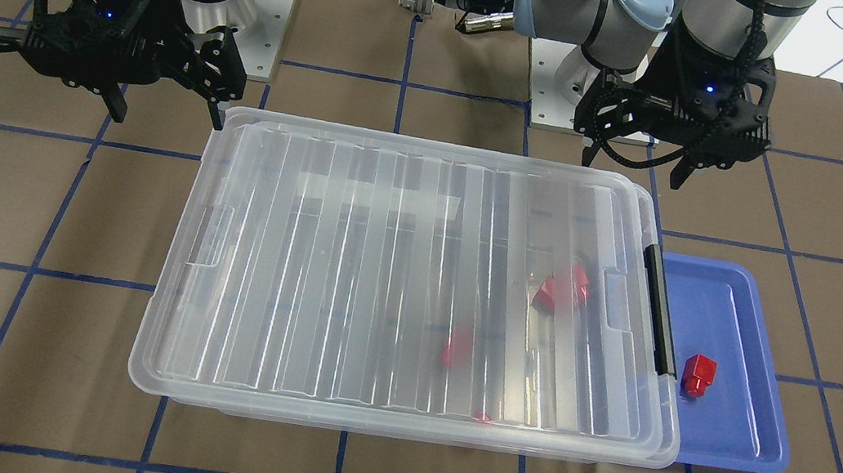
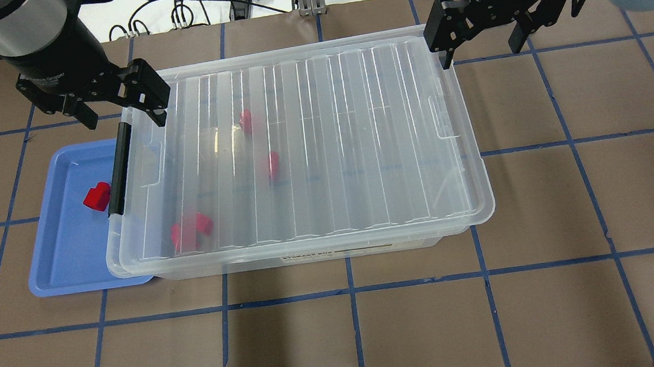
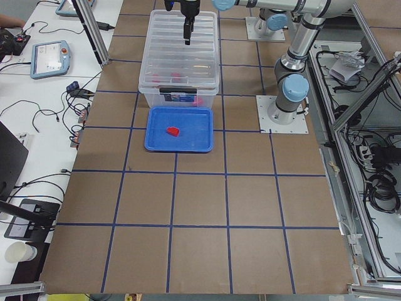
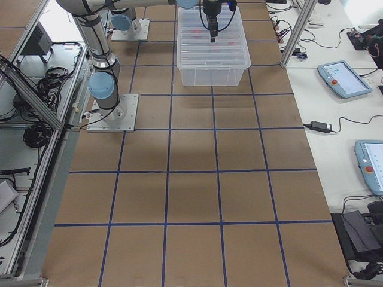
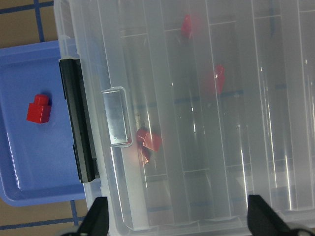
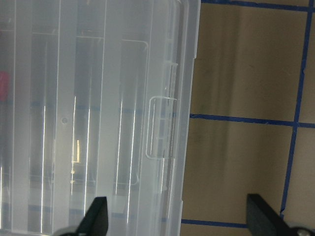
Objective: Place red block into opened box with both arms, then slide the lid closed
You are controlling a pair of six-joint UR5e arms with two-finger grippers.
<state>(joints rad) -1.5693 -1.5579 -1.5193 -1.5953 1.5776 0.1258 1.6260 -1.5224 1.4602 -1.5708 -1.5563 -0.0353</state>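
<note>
My left gripper [image 2: 122, 111] and right gripper [image 2: 480, 49] are both wide open, holding nothing. They hang at the 2 corners of the lid [image 2: 322, 141] nearest me.

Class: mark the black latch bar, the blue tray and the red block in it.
black latch bar [image 1: 661, 309], front-facing view, mid-bar.
blue tray [image 1: 735, 421], front-facing view, bare floor.
red block [image 1: 698, 374], front-facing view, top face.

Brown table [image 2: 415, 332] gridded with blue tape [image 2: 351, 291]; white benches [image 4: 359, 113] alongside.
</note>
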